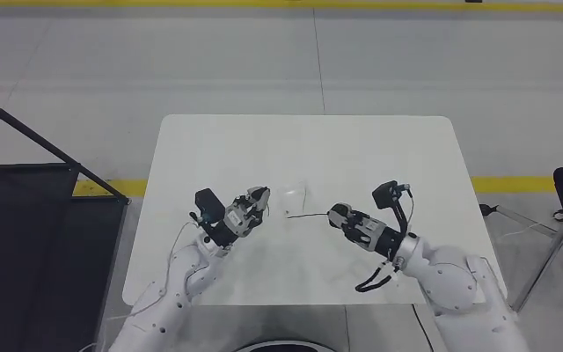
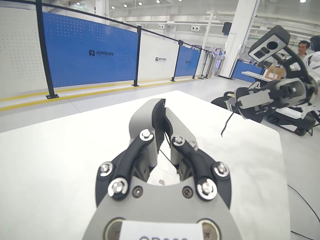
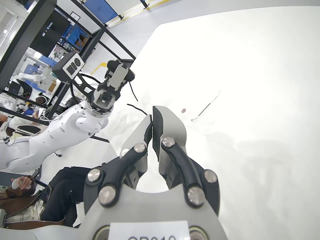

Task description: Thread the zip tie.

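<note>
Right gripper (image 3: 152,114) was clamped shut on the black zip tie (image 3: 136,108), its thin tip poking out past the jaws at mid-frame. Left gripper (image 3: 128,76) — up and to the left — was pinched on a black strip (image 3: 133,92) too. Both tips hung apart above the table (image 3: 250,63). Nothing looked threaded yet — one tip had to go into the other end.

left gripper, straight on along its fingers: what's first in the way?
Looks free. The left gripper points across the table toward its far edge; the right gripper and its zip tie end sit off to the side. Tilt is unclear, so the table could come first.
</note>
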Controlling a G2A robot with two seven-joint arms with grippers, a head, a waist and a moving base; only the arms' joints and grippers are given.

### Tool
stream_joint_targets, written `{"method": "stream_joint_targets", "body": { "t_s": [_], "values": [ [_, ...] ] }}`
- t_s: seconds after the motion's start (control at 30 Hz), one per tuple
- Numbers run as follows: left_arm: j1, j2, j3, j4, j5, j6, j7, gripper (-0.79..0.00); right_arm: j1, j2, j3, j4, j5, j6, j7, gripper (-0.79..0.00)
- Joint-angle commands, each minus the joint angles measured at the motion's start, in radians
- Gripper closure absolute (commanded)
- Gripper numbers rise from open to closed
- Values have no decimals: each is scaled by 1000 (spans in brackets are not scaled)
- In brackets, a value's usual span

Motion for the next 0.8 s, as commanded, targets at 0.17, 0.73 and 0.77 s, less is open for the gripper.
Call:
{"method": "stream_joint_targets", "body": {
  "t_s": [0.17,0.73,0.77],
  "values": [
    [-11,-13,41,52,86,92,107,0,18,-5,-24,6,98,36,-14,0],
    [-35,-38,93,116,140,231,258,0,56,-17,-63,27,167,121,-65,0],
    [-35,-38,93,116,140,231,258,0,56,-17,-63,27,167,121,-65,0]
  ]
}}
